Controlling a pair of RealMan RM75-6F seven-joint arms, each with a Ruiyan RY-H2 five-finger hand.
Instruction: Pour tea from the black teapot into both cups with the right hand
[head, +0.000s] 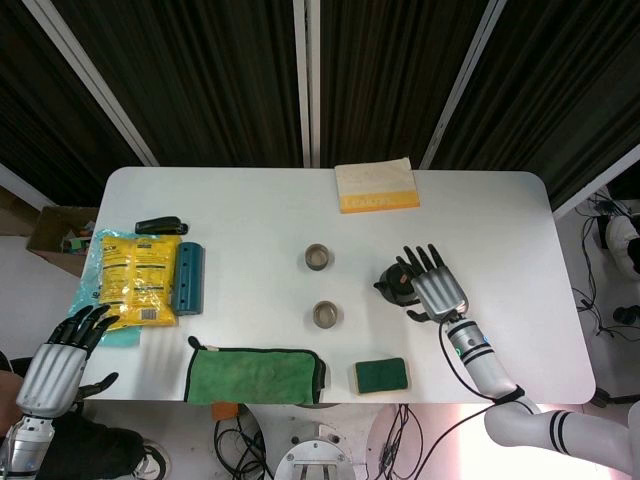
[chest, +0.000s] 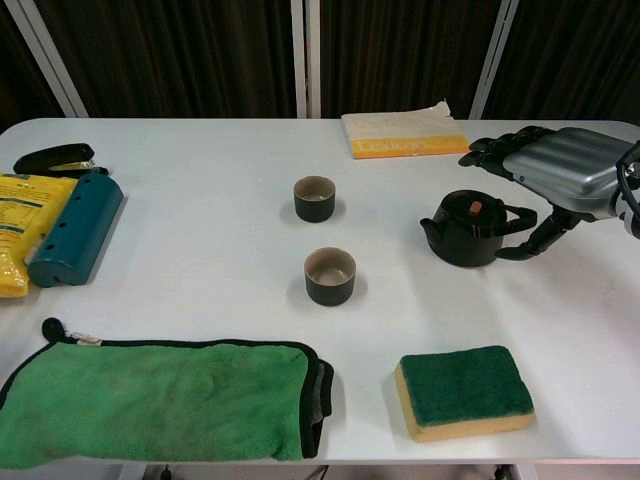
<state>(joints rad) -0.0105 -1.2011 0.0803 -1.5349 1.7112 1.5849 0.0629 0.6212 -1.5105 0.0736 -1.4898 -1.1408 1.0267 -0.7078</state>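
Observation:
The black teapot (chest: 470, 231) stands upright on the white table (chest: 200, 250), right of centre, spout toward the cups; it also shows as the teapot (head: 398, 282) in the head view. My right hand (chest: 560, 170) hovers open just right of and above it, fingers spread over the handle, thumb below near the handle's end, not gripping; it appears as the right hand (head: 437, 287) from above. Two dark cups stand left of the pot: the far cup (chest: 314, 198) and the near cup (chest: 330, 275). My left hand (head: 62, 360) hangs open off the table's left front corner.
A green-and-yellow sponge (chest: 465, 391) lies near the front edge below the teapot. A green cloth (chest: 160, 400) covers the front left. A teal case (chest: 75, 228), yellow packet (chest: 18, 225) and black stapler (chest: 55, 158) sit at left. A book (chest: 405, 133) lies at the back.

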